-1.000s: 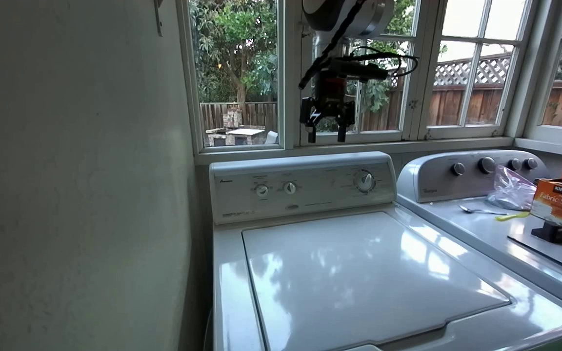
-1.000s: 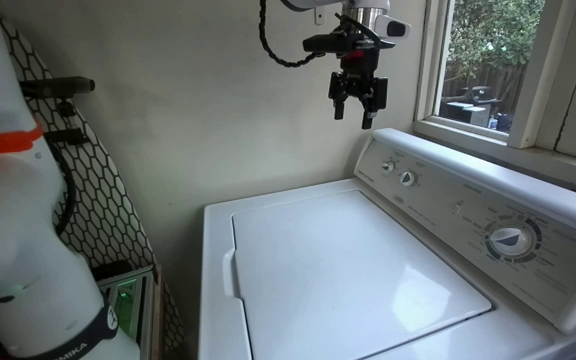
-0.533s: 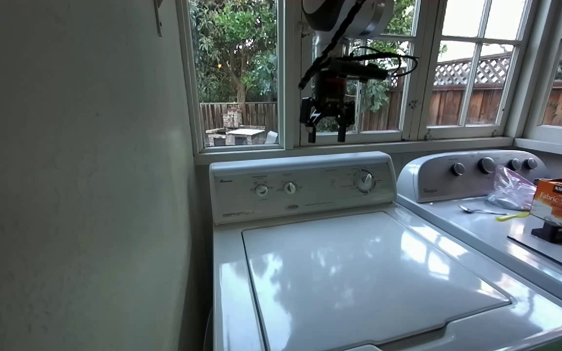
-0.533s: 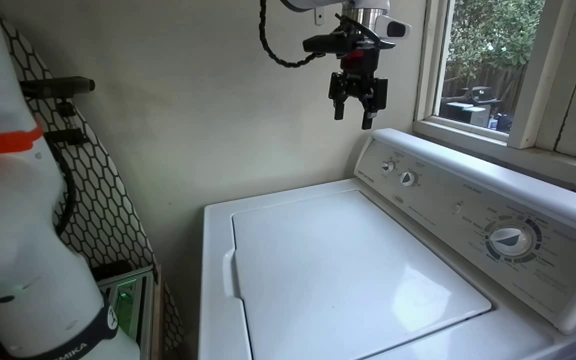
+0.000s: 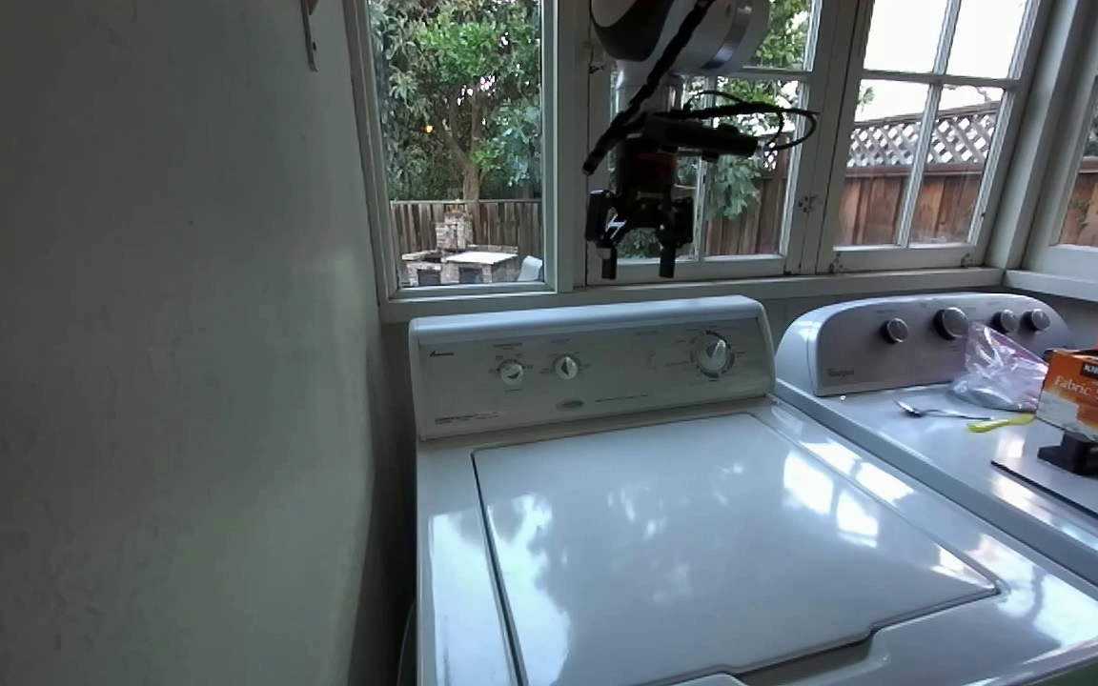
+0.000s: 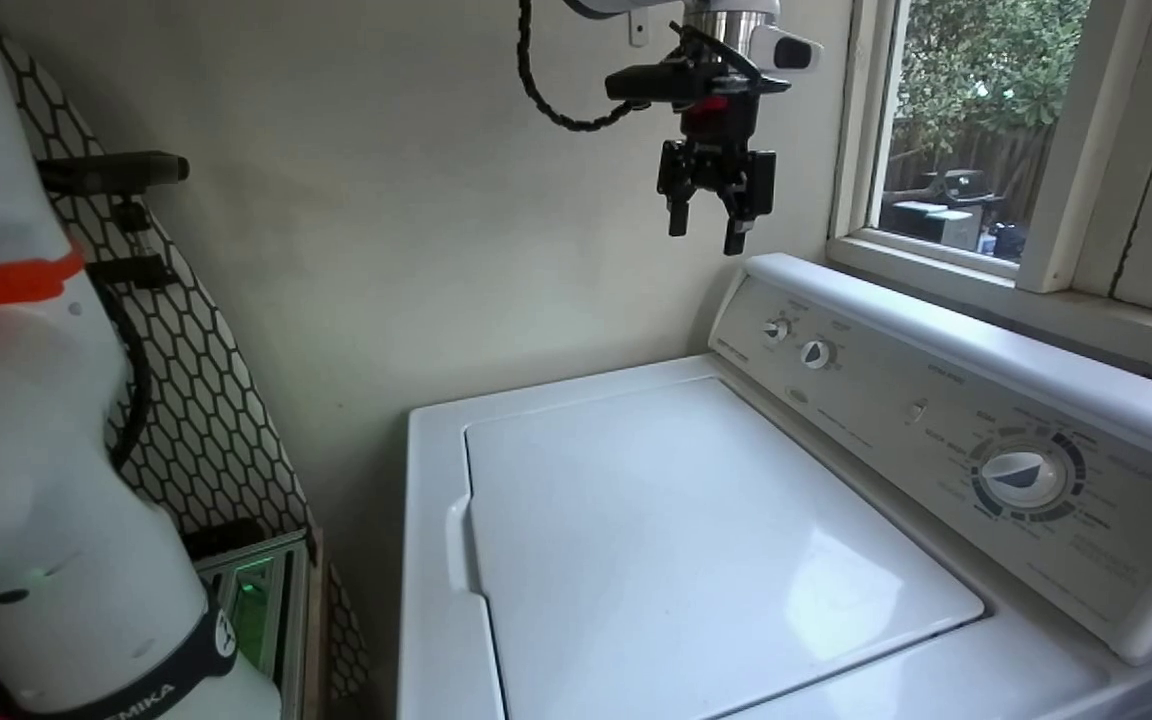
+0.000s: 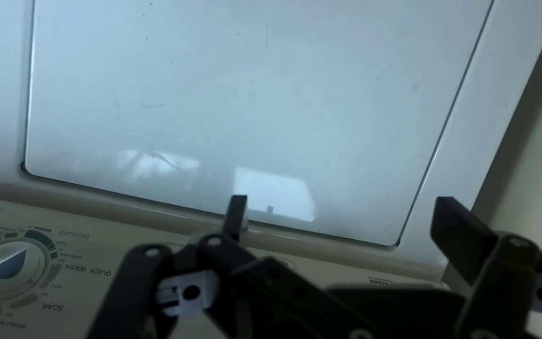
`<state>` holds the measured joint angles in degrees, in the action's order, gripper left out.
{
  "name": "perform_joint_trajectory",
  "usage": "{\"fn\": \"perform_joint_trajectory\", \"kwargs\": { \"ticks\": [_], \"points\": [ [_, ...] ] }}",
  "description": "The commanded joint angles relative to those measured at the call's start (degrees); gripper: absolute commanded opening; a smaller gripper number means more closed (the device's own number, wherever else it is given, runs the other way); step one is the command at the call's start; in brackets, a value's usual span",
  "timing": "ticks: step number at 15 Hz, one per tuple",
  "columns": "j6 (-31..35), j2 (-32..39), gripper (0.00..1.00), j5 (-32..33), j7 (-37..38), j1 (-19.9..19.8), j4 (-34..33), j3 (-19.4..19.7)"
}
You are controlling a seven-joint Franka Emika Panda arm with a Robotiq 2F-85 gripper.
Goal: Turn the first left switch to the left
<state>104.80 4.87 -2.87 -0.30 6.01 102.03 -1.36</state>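
Note:
The first left switch, a small round pale knob (image 5: 511, 373), is on the washer's control panel (image 5: 625, 386) at its left end. It also shows in an exterior view (image 6: 775, 331). A like knob (image 5: 566, 367) sits just right of it; it too shows in an exterior view (image 6: 816, 354). My gripper (image 5: 640, 267) points down, open and empty, apart from the panel and higher than it in both exterior views (image 6: 706, 232). In the wrist view its fingers (image 7: 343, 207) are wide apart with nothing between them. Both small knobs are hidden there, with the gripper covering that part of the panel.
The larger dial (image 5: 712, 353) is at the panel's right; it shows in the wrist view (image 7: 7, 268). A wall (image 6: 436, 250) stands close beside the washer lid (image 6: 676, 560). Windows (image 5: 458, 143) are behind. A second machine (image 5: 892, 333) holds a plastic bag (image 5: 999, 372) and boxes (image 5: 1097, 391).

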Motion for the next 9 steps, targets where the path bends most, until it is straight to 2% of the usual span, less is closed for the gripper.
{"fn": "perform_joint_trajectory", "kwargs": {
  "ticks": [1, 2, 7, 9],
  "points": [
    [0.42, 5.28, 1.00, -4.21, 0.81, -1.20, -5.45, -0.92],
    [-0.81, 7.78, 1.00, -7.87, 0.34, -1.64, -8.46, -1.01],
    [3.73, 17.04, 1.00, -15.10, 7.37, -2.69, -16.53, -1.00],
    [3.66, 20.64, 1.00, -17.84, 11.15, -3.23, -18.89, -1.14]
  ]
}}
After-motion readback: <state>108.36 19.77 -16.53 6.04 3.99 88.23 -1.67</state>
